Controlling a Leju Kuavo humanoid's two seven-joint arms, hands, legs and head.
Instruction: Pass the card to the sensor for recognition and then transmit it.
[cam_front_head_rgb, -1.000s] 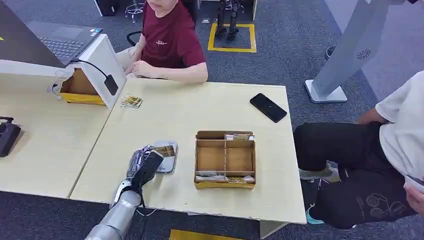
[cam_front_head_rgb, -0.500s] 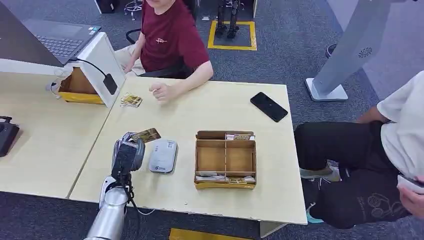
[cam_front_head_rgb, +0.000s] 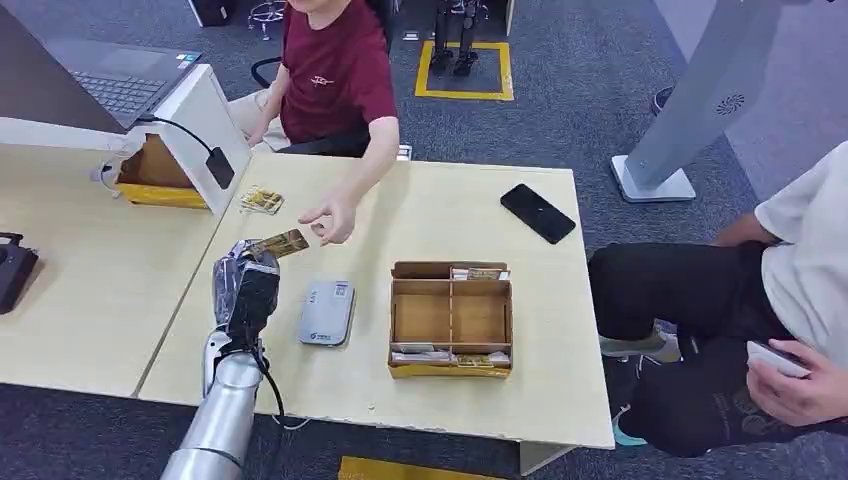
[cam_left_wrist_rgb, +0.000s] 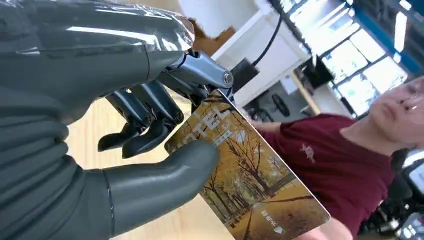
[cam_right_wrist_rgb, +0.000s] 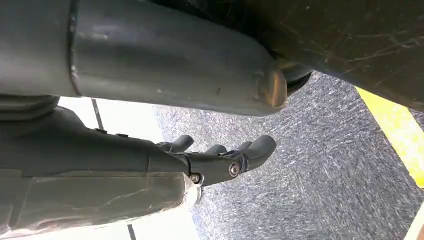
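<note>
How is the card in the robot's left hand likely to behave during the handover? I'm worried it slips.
The card looks stiff: it juts out flat and unsupported from the left hand. Its surface seems glossy, so it may slide, being pinched only near one end between the thumb and fingers. It is probably light, being so thin.

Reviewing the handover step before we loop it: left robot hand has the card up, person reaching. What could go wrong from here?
1. Grip: the left robot hand pinches the card by one end between thumb and fingers, most of it sticking out. A pull at an angle could twist it loose.
2. Timing: the person's hand is close to the card but not touching it. An early release would drop it on the table.
3. A fallen card may land near the sensor and be read again.
</note>
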